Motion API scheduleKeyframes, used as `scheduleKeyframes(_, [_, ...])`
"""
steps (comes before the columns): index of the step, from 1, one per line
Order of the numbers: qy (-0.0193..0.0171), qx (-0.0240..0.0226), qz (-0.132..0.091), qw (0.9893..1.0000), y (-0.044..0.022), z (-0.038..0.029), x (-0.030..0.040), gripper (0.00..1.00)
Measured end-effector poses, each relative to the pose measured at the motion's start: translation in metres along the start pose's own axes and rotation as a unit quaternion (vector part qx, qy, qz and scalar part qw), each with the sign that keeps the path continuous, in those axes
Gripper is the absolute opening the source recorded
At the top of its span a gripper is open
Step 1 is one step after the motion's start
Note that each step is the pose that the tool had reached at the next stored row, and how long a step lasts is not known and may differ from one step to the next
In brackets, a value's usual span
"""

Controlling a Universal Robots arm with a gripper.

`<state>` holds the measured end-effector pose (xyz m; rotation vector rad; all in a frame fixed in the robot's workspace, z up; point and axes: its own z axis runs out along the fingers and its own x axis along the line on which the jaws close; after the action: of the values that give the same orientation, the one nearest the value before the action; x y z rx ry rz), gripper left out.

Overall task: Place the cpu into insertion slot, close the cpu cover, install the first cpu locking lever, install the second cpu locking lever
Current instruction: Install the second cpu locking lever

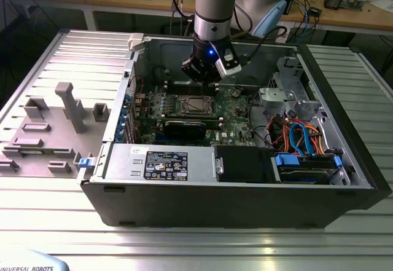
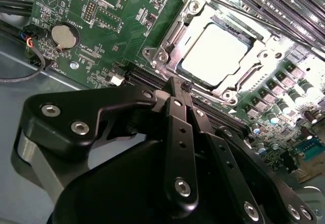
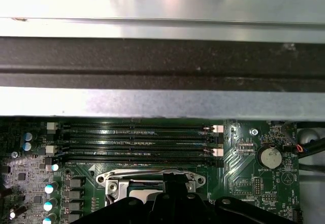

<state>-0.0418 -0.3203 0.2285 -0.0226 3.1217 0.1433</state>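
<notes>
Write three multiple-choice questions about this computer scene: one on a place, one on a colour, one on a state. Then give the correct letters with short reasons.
1. Where is the gripper?
A. just beside the insertion slot
B. above the grey tray
C. by the drive cables

2. What colour is the motherboard?
A. red
B. green
C. white

3. What state is the cpu in?
A. held by the fingers
C. lying on the tray
B. seated in the insertion slot under the cpu cover

Answers: 1 A, fingertips meet at the socket's edge. 2 B, the board is green. 3 B, the bright chip shows through the frame's window.
</notes>
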Motion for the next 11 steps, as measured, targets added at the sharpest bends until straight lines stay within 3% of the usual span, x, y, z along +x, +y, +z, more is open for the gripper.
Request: scheduleKeyframes(11, [0.0001, 0.0002, 0.0, 1.0, 0.0001, -0.0013, 0.0, 0.11])
